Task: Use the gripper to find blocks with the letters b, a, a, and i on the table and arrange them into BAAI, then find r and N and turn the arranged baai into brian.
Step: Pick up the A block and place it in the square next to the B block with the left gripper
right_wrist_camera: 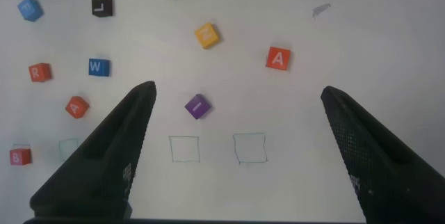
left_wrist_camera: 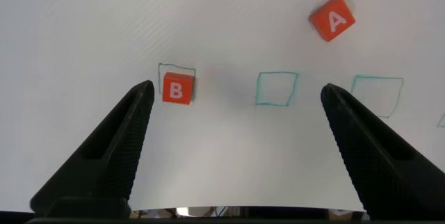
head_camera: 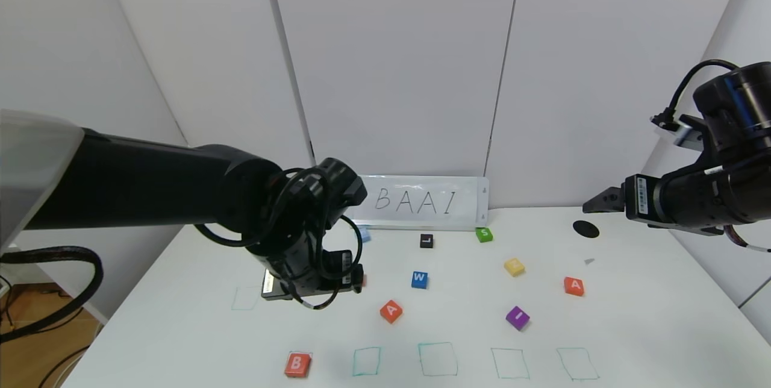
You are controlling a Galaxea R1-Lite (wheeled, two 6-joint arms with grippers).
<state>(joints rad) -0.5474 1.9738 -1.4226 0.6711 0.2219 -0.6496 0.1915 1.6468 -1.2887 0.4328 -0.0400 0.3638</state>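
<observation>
Surrounding W (head_camera: pixel 419 279), L (head_camera: pixel 426 241), S (head_camera: pixel 483 234) blocks, well apart.

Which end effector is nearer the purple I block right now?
Hard to call; probably the right. The right end effector hangs raised over the table's far right, beyond the I block. The left end effector hovers well off to the block's left, near the B block.
</observation>
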